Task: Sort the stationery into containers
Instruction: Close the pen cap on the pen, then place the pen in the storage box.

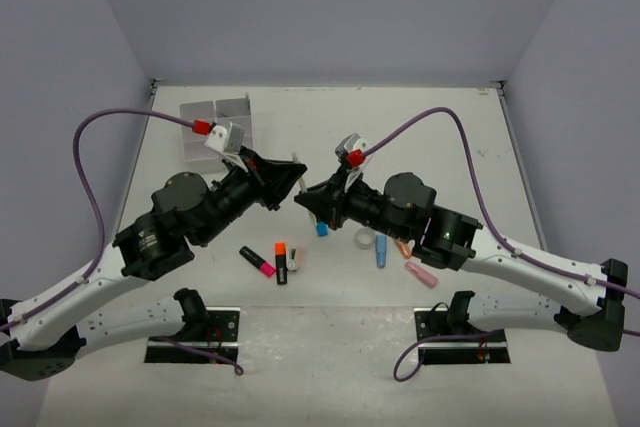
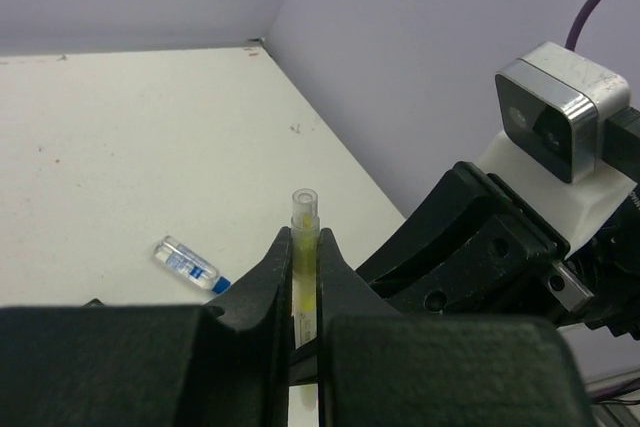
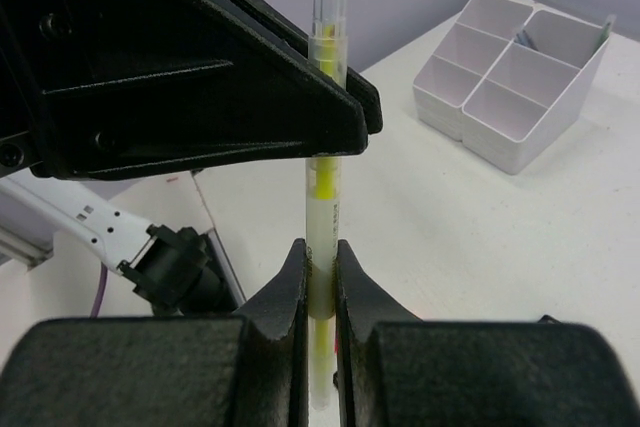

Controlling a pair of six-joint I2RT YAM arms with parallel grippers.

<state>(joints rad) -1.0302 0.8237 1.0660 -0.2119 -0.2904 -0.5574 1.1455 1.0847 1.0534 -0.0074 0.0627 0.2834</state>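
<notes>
Left pincer [image 2: 303, 247] and right pincer [image 3: 318, 257] each clench the same clear, yellow-cored pen [image 3: 322, 197] above the desk [image 1: 400, 127], right of the tray [image 3: 555, 122].

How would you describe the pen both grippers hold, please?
Look above the table's middle, where the left gripper and the right gripper meet tip to tip. Both pinch a thin clear pen with a yellow core, the only item held aloft.
</notes>
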